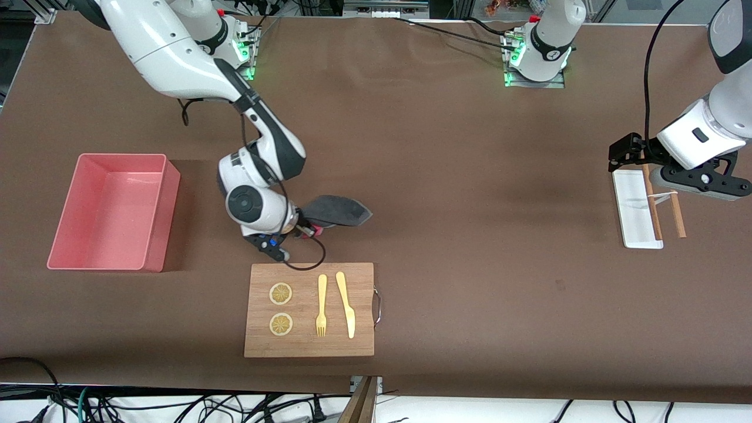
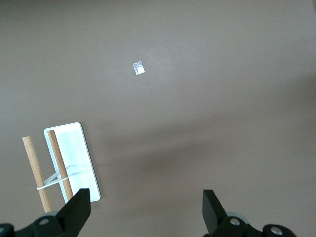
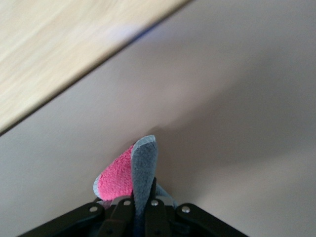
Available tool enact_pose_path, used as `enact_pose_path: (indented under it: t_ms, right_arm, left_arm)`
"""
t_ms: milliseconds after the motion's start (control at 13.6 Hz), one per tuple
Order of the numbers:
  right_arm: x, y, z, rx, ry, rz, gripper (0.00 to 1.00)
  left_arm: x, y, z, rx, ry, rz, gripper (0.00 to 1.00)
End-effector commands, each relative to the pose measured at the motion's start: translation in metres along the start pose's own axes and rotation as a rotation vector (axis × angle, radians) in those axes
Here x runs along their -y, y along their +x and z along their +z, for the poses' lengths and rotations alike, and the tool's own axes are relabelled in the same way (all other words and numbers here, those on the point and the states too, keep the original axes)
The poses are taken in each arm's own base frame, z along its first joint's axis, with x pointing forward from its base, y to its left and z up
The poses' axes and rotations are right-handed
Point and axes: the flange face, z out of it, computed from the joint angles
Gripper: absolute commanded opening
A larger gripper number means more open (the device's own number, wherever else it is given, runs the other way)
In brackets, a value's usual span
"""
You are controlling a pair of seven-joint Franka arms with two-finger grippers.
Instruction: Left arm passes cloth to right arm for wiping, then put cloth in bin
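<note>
There is one cloth (image 1: 338, 211), one bin (image 1: 111, 211), one wooden board (image 1: 309, 309), one white tray (image 1: 635, 208) and two wooden sticks (image 1: 677, 214), all on a brown table (image 1: 470, 176).

The cloth sits at centre-left of the front frame, just above the board's upper edge. The right gripper (image 1: 304, 230) is clamped shut on one end of it. From there its long axis runs toward the left arm's end of the table, ending in a tapered tip. The dark grey side faces up; in the right wrist view the cloth (image 3: 133, 173) shows its crimson reverse and pale hem between the closed fingers (image 3: 123, 210), with the board's edge (image 3: 59, 54) near.

The pink bin stands at the left of the front frame and has nothing in it.

On the board lie two lemon slices (image 1: 281, 308), one yellow fork (image 1: 321, 305) and one yellow knife (image 1: 346, 304). Fork and knife lie parallel, their long axes running toward the front camera.

The left gripper (image 1: 675, 176) waits at the right edge of the front frame, over the tray and sticks. Its jaws are spread wide and hold nothing; the left wrist view shows both fingers (image 2: 79, 210) apart above the tray (image 2: 74, 158) and sticks (image 2: 37, 173).
</note>
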Motion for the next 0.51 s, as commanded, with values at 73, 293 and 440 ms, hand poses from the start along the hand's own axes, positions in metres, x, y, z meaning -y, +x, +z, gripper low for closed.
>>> enact_pose_path:
  t_ms: [73, 293, 440]
  right_arm:
    - [-0.057, 0.045, -0.04, 0.016, -0.088, -0.146, 0.0]
    - [-0.112, 0.074, -0.09, 0.053, -0.148, -0.257, 0.0]
    - [-0.15, 0.091, -0.12, 0.108, -0.181, -0.335, 0.0]
  left_arm:
    - [-0.001, 0.0, -0.002, 0.008, -0.007, 0.007, 1.0]
    - [-0.001, 0.0, -0.002, 0.008, -0.007, 0.007, 1.0]
    - [-0.001, 0.0, -0.002, 0.008, -0.007, 0.007, 1.0]
